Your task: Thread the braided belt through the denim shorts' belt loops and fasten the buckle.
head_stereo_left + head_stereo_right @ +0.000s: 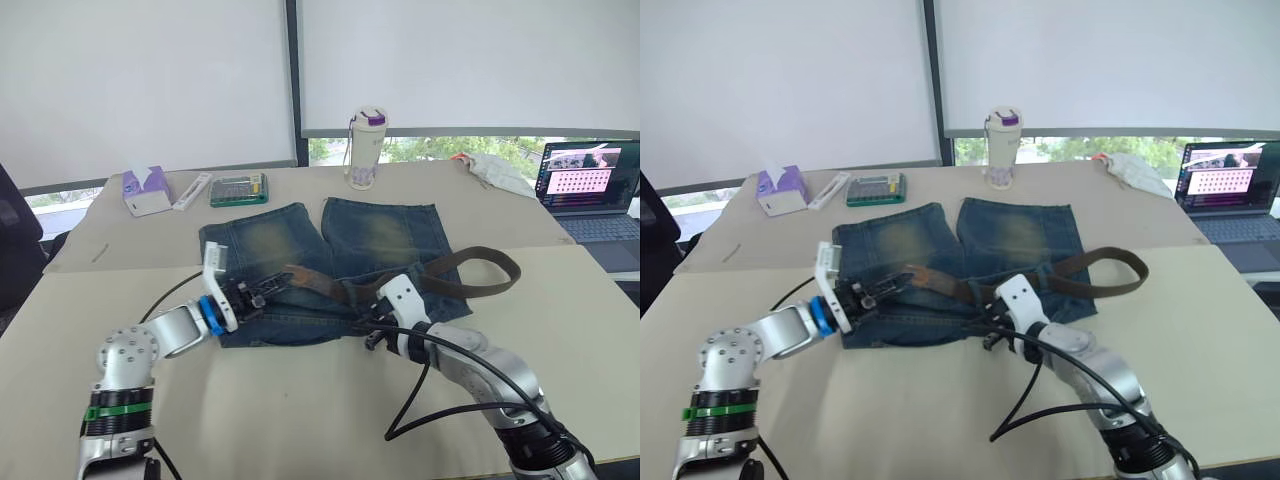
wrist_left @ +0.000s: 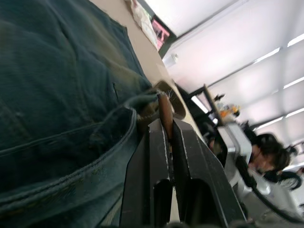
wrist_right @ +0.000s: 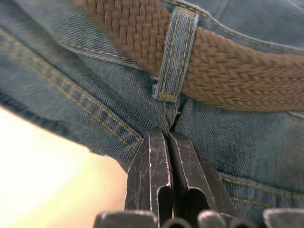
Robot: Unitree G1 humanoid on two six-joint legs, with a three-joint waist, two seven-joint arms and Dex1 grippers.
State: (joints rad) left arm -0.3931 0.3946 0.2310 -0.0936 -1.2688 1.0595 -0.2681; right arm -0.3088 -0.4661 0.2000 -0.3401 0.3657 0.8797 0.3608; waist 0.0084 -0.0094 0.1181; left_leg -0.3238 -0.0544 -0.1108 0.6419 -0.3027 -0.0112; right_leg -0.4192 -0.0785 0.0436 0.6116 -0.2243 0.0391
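Shorts (image 1: 300, 255) flat on table (image 1: 300, 420), belt (image 1: 470, 265) thru two loops (image 3: 173, 57). L gripper (image 1: 262, 290) clamped on belt end; R gripper (image 3: 167, 135) pinching denim under loop.

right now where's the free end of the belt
In the left eye view, the braided belt loops off the denim shorts toward the robot's right, on the table.

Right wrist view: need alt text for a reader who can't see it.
The right gripper has its two black fingers shut on the fabric of the denim shorts, just below a belt loop. The braided belt, tan-brown and woven, already passes under that loop along the waistband. A pale table surface shows beyond the edge of the shorts.
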